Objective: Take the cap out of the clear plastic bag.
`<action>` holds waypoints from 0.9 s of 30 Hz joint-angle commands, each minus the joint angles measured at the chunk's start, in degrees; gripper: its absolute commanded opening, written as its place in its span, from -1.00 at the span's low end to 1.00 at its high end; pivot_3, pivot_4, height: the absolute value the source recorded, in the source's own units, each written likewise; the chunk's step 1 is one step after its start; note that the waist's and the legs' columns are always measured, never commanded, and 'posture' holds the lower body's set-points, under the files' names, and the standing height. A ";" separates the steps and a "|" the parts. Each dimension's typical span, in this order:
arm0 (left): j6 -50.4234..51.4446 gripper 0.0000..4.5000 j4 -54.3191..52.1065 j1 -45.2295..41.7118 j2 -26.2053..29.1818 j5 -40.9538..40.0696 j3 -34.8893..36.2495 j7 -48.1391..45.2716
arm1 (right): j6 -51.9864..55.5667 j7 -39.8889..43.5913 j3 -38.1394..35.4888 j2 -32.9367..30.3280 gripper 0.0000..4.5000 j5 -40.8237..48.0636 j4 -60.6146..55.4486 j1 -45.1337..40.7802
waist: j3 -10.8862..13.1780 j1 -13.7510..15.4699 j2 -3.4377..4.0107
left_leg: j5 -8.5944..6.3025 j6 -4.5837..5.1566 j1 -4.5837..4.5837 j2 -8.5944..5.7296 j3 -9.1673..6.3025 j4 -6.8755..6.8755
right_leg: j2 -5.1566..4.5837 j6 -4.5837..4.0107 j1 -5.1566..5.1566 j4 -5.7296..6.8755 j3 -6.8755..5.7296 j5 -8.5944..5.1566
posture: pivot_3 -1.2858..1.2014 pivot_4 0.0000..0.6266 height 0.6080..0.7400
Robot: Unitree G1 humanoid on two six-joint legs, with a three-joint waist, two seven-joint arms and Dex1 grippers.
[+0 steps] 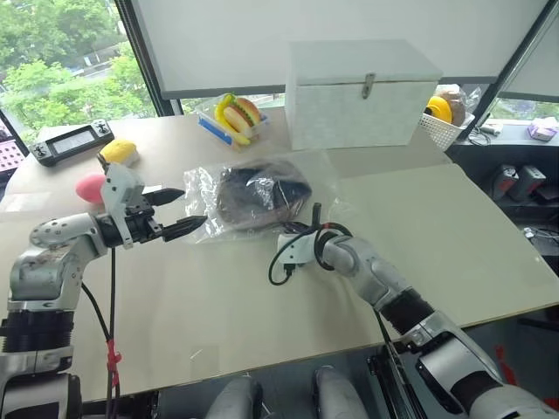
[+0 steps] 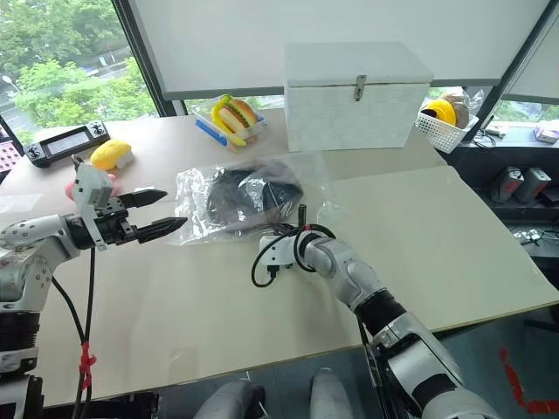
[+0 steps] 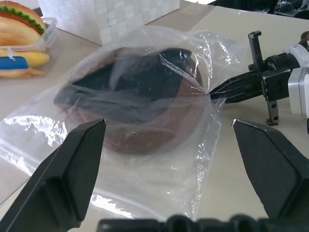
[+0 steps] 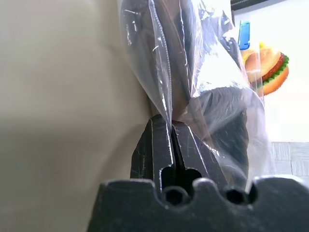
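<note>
the right end effector (image 4: 170, 128) was clamped together on a fold of the clear plastic bag (image 1: 262, 196), its fingertips pressed flat against each other with the film pinched between them; in the head views its tips were hidden under the bag's near edge at mid-frame. the left end effector (image 1: 179, 212) stood spread apart at the centre left, just beside the bag's left edge, holding nothing; whether it touched the film was hard to tell. the cap (image 3: 140, 101) lay inside the bag, a dark rounded shape blurred by glare and creases. the bag rested on the counter (image 1: 437, 236). behind it, at upper centre, stood a white lidded box (image 1: 362, 92), shut, its contents hidden. a toy burger (image 1: 247, 111) lay in a tray at its left, and a white basket (image 2: 441, 129) at its right held a yellow thing, partly cut off by the box.
</note>
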 commanded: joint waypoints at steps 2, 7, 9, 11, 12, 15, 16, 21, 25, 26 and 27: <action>-1.26 1.00 -0.80 -1.46 -0.02 0.17 0.03 -0.16 | 1.74 -1.77 0.49 -0.16 -0.96 -2.16 1.28 2.12 | -0.01 0.30 -0.01 | -0.04 -0.07 0.00 0.17 0.10 0.00 | 0.14 -0.09 0.00 -0.02 0.00 0.06 | 0.03 -0.52 1.00; -1.67 1.00 0.03 -2.22 -0.58 0.52 -0.84 -0.31 | 2.78 -2.83 -3.57 -2.38 -0.96 -0.32 -5.58 5.85 | -0.01 0.45 -0.01 | -0.06 -0.11 0.00 0.32 0.26 0.00 | 0.24 -0.18 -0.03 -0.03 0.01 0.10 | 0.03 -0.52 1.00; -1.92 1.00 0.44 -2.68 -1.02 0.72 -1.38 -0.51 | 3.60 0.78 -7.66 -5.13 -0.96 4.20 -12.71 10.60 | 0.00 1.07 0.00 | -0.10 -0.09 -0.05 0.32 0.30 0.00 | 0.23 -0.21 -0.08 -0.04 0.01 0.10 | 0.03 -0.52 1.00; -2.17 1.00 0.88 -3.12 -1.37 0.88 -1.79 -0.60 | 5.38 5.98 -11.77 -8.62 -0.96 9.01 -19.65 16.39 | 0.01 2.07 0.00 | -0.18 -0.02 -0.13 0.32 0.29 0.00 | 0.23 -0.23 -0.12 -0.10 0.00 0.10 | 0.03 -0.52 1.00; -2.30 1.00 1.06 -3.27 -1.47 0.95 -1.94 -0.63 | 6.30 7.48 -13.28 -9.94 -0.96 10.24 -21.94 18.34 | 0.01 2.48 0.01 | -0.24 0.01 -0.14 0.31 0.29 0.00 | 0.23 -0.23 -0.11 -0.13 0.00 0.10 | 0.03 -0.52 1.00; -2.67 1.00 1.71 -3.79 -1.89 1.22 -2.26 -0.96 | 10.49 10.79 -19.95 -15.91 -0.96 12.72 -25.98 24.31 | 0.03 2.48 0.04 | -0.38 0.11 -0.25 0.32 0.40 0.00 | 0.23 -0.26 -0.08 -0.54 -0.02 0.12 | 0.03 -0.52 1.00; -2.72 1.00 1.93 -3.98 -2.02 1.26 -2.35 -1.07 | 11.30 11.20 -22.84 -18.47 -0.96 13.49 -25.69 26.02 | 0.04 2.51 0.05 | -0.40 0.13 -0.29 0.32 0.43 0.00 | 0.23 -0.29 -0.09 -0.63 -0.02 0.14 | 0.03 -0.52 1.00; -2.98 1.00 2.77 -4.73 -2.35 1.66 -2.88 -1.40 | 11.58 8.20 -27.46 -26.27 -0.96 11.95 -19.47 25.83 | 0.06 2.58 0.03 | -0.42 0.18 -0.31 0.34 0.62 0.00 | 0.22 -0.36 -0.05 -0.77 0.00 0.20 | 0.03 -0.52 1.00; -2.94 1.00 3.07 -5.29 -2.52 1.85 -3.19 -1.57 | 12.07 5.44 -26.29 -27.45 -0.96 9.04 -16.09 22.33 | 0.09 1.86 0.02 | -0.33 0.03 -0.29 0.63 0.73 0.00 | 0.41 -0.50 -0.10 -0.71 -0.01 0.28 | 0.03 -0.52 1.00; -2.88 1.00 3.13 -5.48 -2.59 1.89 -3.26 -1.62 | 11.85 3.48 -25.14 -27.53 -0.96 6.68 -15.03 20.64 | 0.10 1.75 0.02 | -0.32 0.01 -0.28 0.68 0.75 0.00 | 0.45 -0.51 -0.09 -0.71 0.00 0.28 | 0.03 -0.52 1.00; -2.86 1.00 3.22 -5.63 -2.64 1.94 -3.32 -1.68 | 11.71 2.08 -24.32 -27.53 -0.96 5.03 -14.25 19.43 | 0.11 1.49 0.04 | -0.31 0.00 -0.27 0.70 0.80 0.00 | 0.46 -0.50 -0.10 -0.71 0.01 0.28 | 0.03 -0.52 1.00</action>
